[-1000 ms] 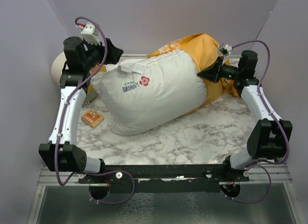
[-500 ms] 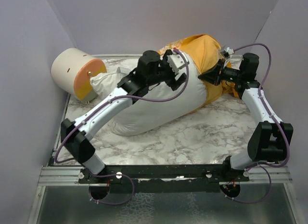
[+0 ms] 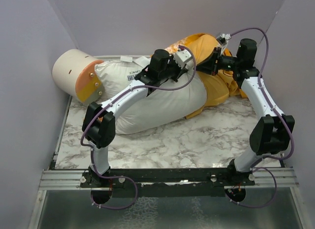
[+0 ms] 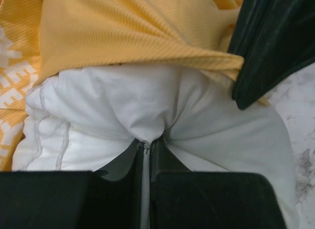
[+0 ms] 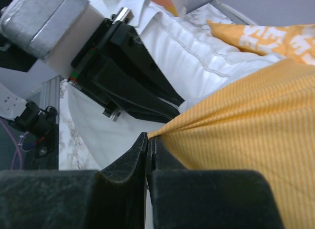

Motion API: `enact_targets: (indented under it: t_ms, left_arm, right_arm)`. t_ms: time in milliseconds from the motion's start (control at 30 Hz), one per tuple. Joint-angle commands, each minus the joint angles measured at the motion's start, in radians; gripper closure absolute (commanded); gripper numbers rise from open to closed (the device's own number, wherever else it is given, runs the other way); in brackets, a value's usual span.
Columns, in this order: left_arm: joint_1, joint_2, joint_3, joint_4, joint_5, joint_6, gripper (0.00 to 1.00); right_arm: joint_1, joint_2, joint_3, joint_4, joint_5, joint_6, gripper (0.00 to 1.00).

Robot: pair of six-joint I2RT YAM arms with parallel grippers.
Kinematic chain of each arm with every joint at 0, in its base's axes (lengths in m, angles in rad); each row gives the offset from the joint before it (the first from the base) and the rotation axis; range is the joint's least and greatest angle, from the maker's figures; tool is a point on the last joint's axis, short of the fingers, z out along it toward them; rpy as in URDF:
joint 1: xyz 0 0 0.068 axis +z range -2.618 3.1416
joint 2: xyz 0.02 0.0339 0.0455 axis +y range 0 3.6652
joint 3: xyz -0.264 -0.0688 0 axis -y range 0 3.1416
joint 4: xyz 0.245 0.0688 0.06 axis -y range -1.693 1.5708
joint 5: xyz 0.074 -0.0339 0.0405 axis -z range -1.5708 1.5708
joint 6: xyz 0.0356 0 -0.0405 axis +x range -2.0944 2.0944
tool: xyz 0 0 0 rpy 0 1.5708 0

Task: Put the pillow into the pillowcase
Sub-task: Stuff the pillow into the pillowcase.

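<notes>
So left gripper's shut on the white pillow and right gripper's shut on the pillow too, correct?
Not quite. The right gripper is shut on the edge of the orange pillowcase, not on the pillow, as the right wrist view shows. The rest holds: the left gripper is shut on a fold of the white pillow.

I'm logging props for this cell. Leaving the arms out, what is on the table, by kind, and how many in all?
Pillow: 1
Pillowcase: 1
Cylinder: 1
Notebook: 1
Total: 4
</notes>
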Motion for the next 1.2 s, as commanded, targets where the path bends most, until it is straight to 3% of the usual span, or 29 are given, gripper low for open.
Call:
enact_targets:
  t_ms: [0,133,367,467,567,667,867,1067,1167]
  left_arm:
    - [0.011,0.07,-0.087,0.23,0.321,-0.26,1.0]
    - [0.051,0.079,-0.137,0.434,0.487,-0.449,1.0]
    - [0.043,0.022,-0.164,0.408,0.533,-0.468,1.0]
    - [0.058,-0.036,-0.149,0.235,0.426,-0.4,0.87]
    - [0.097,-0.096,-0.12,0.107,0.313,-0.39,0.62]
    - [0.156,-0.14,-0.077,0.05,0.297,-0.433,0.53]
    - [0.192,-0.071,0.136,-0.121,0.301,-0.489,0.54]
    - [0.138,0.098,0.27,-0.165,0.269,-0.501,0.58]
    - [0.079,0.217,0.387,-0.234,0.283,-0.489,0.77]
  right_arm:
    - [0.085,-0.049,0.019,0.064,-0.08,0.119,0.99]
    - [0.085,-0.034,-0.053,-0.066,-0.007,0.013,0.99]
    - [0.066,0.027,-0.086,-0.163,0.091,-0.079,0.99]
    - [0.032,0.019,-0.088,-0.163,0.092,-0.079,0.99]
    - [0.009,0.002,-0.111,-0.169,0.088,-0.096,0.99]
    - [0.006,-0.026,-0.153,-0.17,0.089,-0.112,0.99]
    - [0.006,-0.089,-0.236,-0.143,0.046,-0.119,0.99]
    - [0.006,-0.115,-0.228,-0.143,0.023,-0.117,0.99]
    - [0.006,-0.087,-0.161,-0.156,0.007,-0.102,0.99]
